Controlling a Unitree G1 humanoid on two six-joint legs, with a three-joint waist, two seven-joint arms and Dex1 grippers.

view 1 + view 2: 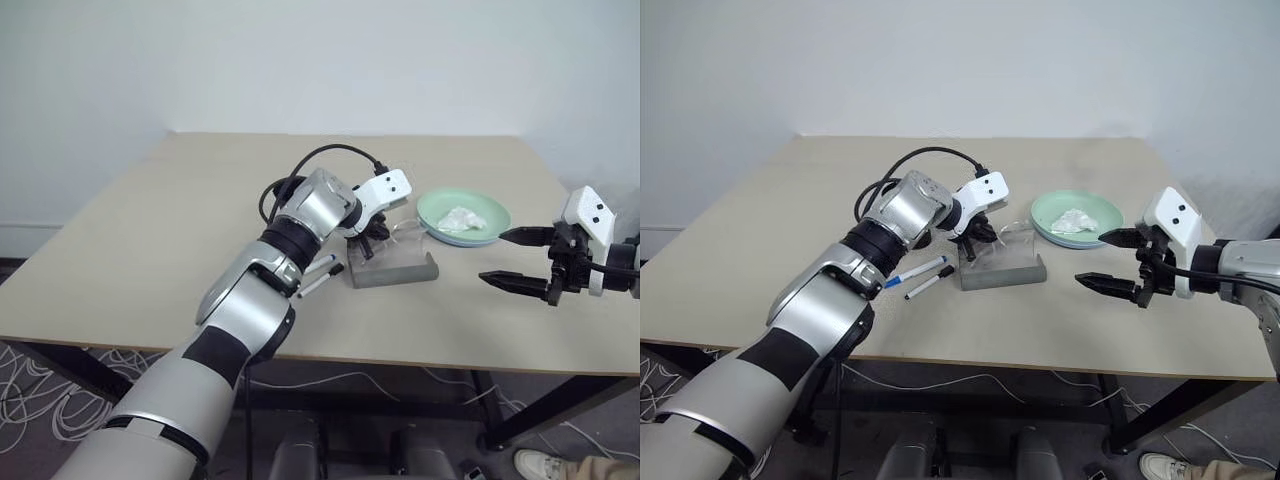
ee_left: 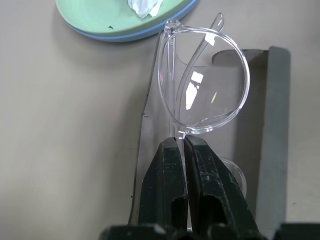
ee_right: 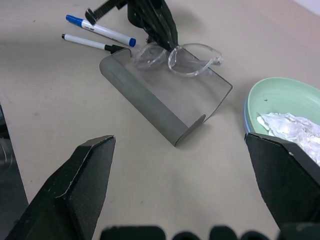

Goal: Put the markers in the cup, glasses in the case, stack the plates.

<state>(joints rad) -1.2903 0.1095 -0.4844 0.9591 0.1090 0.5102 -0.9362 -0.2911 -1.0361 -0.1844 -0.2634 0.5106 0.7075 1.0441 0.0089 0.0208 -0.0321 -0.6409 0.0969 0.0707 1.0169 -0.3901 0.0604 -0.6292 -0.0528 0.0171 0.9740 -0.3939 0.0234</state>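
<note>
Beige table (image 1: 180, 230) fills the scene before a pale wall. Near its centre lies the grey case (image 3: 165, 107), lid open. Beside the case sit the stacked plates (image 1: 480, 232), mint green over blue, holding a crumpled tissue (image 1: 461, 218). The right gripper (image 1: 508, 258) hangs released beyond them. The left gripper (image 2: 181, 150) is clenched on the clear glasses (image 2: 205, 80) over the case. Both markers (image 3: 97, 36) lie on the case's other side.
</note>
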